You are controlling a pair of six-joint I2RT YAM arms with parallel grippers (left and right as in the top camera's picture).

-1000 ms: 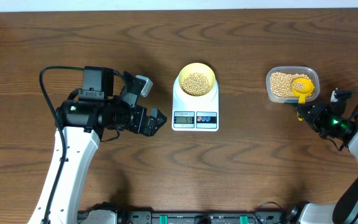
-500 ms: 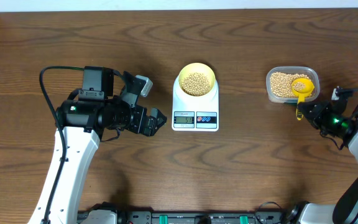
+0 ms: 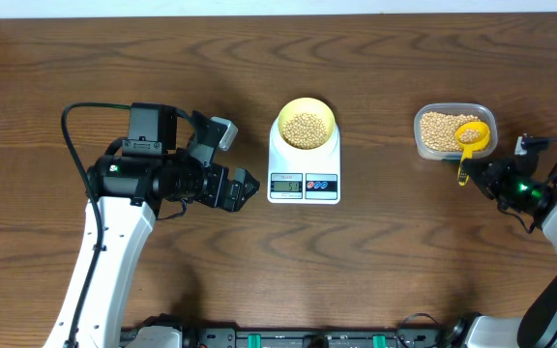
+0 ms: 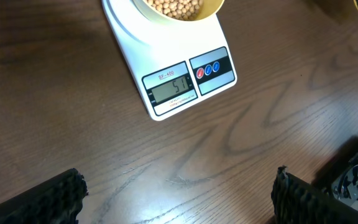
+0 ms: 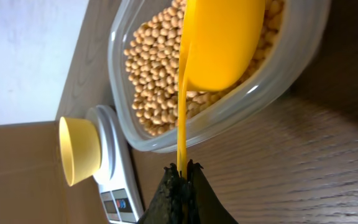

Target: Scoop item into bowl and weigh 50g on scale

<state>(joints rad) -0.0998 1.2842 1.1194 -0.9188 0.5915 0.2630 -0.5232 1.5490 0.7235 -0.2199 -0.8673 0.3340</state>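
Beige round beans sit in the small pale yellow bowl atop the white flat scale. The right tool is clamped on the handle of the bright yellow plastic scoop, which rests in the clear plastic tub. The left tool stands wide apart.

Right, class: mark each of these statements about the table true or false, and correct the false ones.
1. The bowl stands on the scale. True.
2. The bowl is empty. False: it holds beans.
3. The right fingers are closed on the handle of the scoop. True.
4. The left fingers grip the scale. False: they are open, apart from the scale and hold nothing.
5. The clear tub has nothing in it. False: it holds beans too, and the cup of the scoop is in it.
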